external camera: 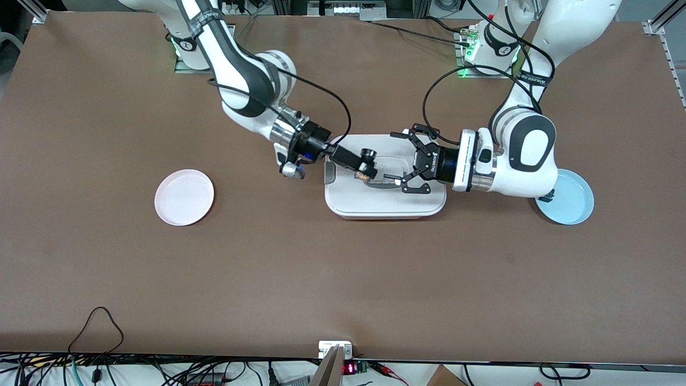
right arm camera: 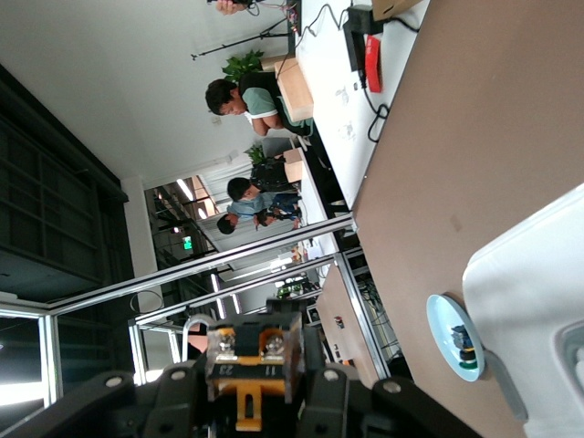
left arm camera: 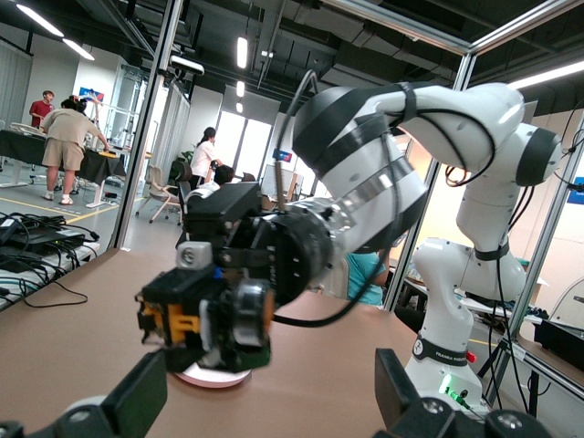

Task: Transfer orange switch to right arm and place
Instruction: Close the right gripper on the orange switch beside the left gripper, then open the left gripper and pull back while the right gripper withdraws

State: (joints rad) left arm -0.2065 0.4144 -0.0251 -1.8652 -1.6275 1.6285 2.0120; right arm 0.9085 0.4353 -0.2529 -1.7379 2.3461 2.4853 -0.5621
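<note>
The orange switch (external camera: 363, 173) is clamped in my right gripper (external camera: 360, 164), held in the air over the white container (external camera: 386, 203) at the table's middle. In the right wrist view the switch (right arm camera: 251, 370) sits between the black fingers (right arm camera: 333, 401), its screw terminals showing. My left gripper (external camera: 393, 157) is open, level with the switch and a short gap away from it, pointing at it. In the left wrist view the switch (left arm camera: 178, 321) and the right gripper (left arm camera: 233, 324) are just ahead of the spread fingers (left arm camera: 137, 401); nothing is between them.
A pink plate (external camera: 184, 197) lies toward the right arm's end of the table. A blue plate (external camera: 571, 206) lies toward the left arm's end, partly under the left arm, with a small green-and-blue switch (external camera: 545, 198) on it. Both also show in wrist views: (left arm camera: 214, 377), (right arm camera: 447, 333).
</note>
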